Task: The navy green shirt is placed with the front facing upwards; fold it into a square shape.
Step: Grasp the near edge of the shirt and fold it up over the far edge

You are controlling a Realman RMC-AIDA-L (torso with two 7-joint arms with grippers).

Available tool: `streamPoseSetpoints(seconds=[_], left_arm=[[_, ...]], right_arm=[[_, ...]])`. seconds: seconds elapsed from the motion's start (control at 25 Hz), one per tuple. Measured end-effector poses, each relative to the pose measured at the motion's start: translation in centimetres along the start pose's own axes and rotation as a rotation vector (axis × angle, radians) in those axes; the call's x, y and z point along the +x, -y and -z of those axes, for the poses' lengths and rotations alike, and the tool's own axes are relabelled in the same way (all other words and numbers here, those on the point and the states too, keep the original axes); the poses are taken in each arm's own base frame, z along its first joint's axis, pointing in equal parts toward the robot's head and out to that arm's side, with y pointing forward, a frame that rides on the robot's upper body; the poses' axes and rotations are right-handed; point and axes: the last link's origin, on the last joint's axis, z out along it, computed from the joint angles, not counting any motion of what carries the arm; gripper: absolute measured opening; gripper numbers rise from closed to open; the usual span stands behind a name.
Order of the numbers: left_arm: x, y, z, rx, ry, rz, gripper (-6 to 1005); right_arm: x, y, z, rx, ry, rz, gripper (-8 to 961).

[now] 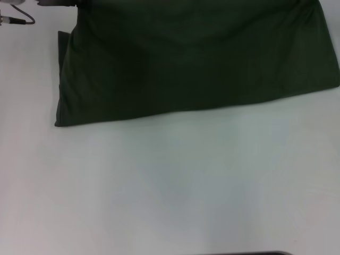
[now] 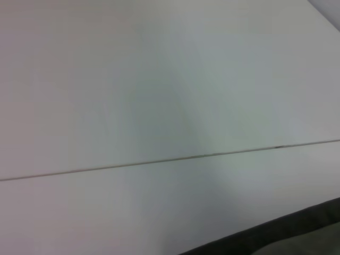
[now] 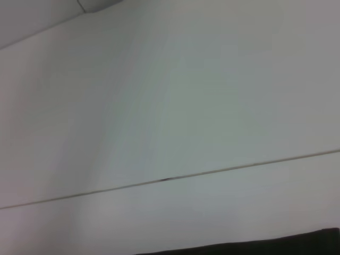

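Observation:
The navy green shirt [image 1: 196,58] lies on the white table [image 1: 170,186] at the far side of the head view, running out past the top edge. Its near edge runs slanted from the left corner [image 1: 57,124] up to the right corner [image 1: 337,84]. A second layer of cloth shows along its left side [image 1: 62,69]. No lettering, collar or label shows. Only the tip of the left gripper shows in the head view, at the top edge. Both wrist views show mostly bare white table with a thin seam line [image 2: 159,161] [image 3: 164,179], and no fingers.
A thin cable with a plug [image 1: 16,20] and a grey object [image 1: 53,2] sit at the far left by the shirt's top corner. A dark strip runs along one edge of each wrist view [image 2: 297,223] [image 3: 265,245]; I cannot tell what it is.

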Motion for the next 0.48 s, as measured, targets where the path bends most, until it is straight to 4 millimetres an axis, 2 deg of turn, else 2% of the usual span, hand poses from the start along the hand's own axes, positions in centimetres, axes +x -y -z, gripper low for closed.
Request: streamPoseSetpoints(seconds=[0.48], left_arm=[[-0.3, 0.8, -1.1, 0.054, -0.06, -0.004, 142]], right_arm=[[0.1, 0.3, -0.2, 0.007, 0.022, -0.036, 60]])
